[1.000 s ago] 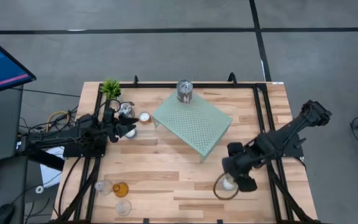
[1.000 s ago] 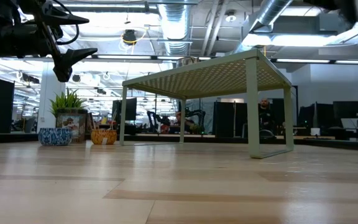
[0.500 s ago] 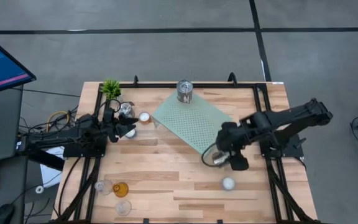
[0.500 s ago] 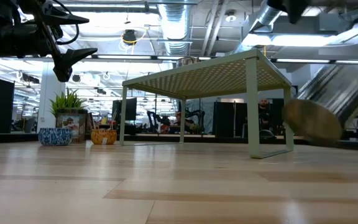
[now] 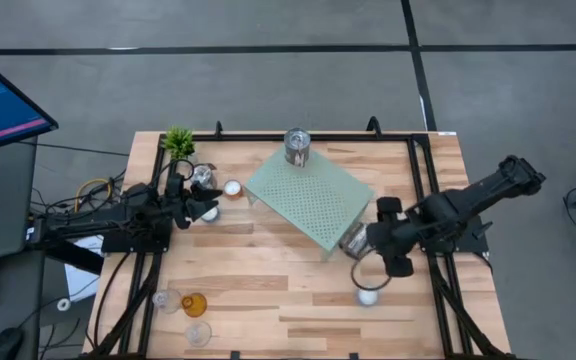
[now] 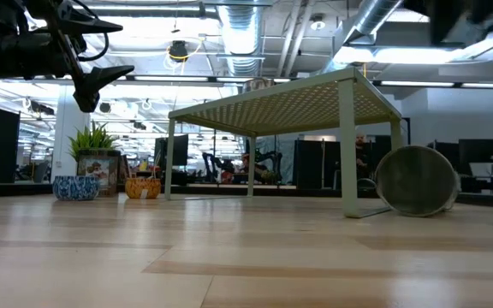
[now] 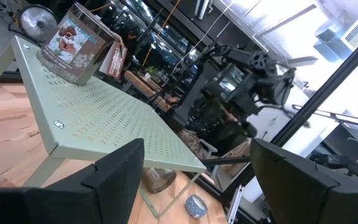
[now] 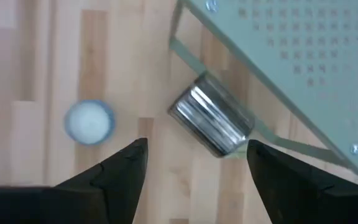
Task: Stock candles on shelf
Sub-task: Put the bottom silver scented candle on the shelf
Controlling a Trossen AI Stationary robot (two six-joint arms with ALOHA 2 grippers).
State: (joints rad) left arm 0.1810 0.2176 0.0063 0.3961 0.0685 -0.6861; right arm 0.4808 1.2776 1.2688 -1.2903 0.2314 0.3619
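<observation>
On the wooden plank table [image 5: 268,290], we saw the mint-green perforated metal shelf [image 5: 313,200] standing on thin legs, set at an angle. One shiny cylindrical tin with a printed label [image 5: 297,146] stood upright at the shelf's far corner. A second smooth silver tin [image 8: 211,121] lay on its side on the table, touching the shelf's near leg, round end facing the low camera [image 6: 417,180]. A white tealight [image 5: 368,296] sat on the wood near it, apart from the shelf. The right hand [image 5: 390,240] hovered over the fallen tin, fingers [image 8: 114,174] spread wide, holding nothing. The left hand [image 5: 204,205] waited at the table's left side, fingers [image 7: 114,171] wide apart, also empty, beside another tin [image 5: 203,175] and a tealight [image 5: 232,187], near the green potted plant [image 5: 179,142]. Clear glass holders [image 5: 166,300] and an amber glass one [image 5: 195,305] sat at the near left corner.
</observation>
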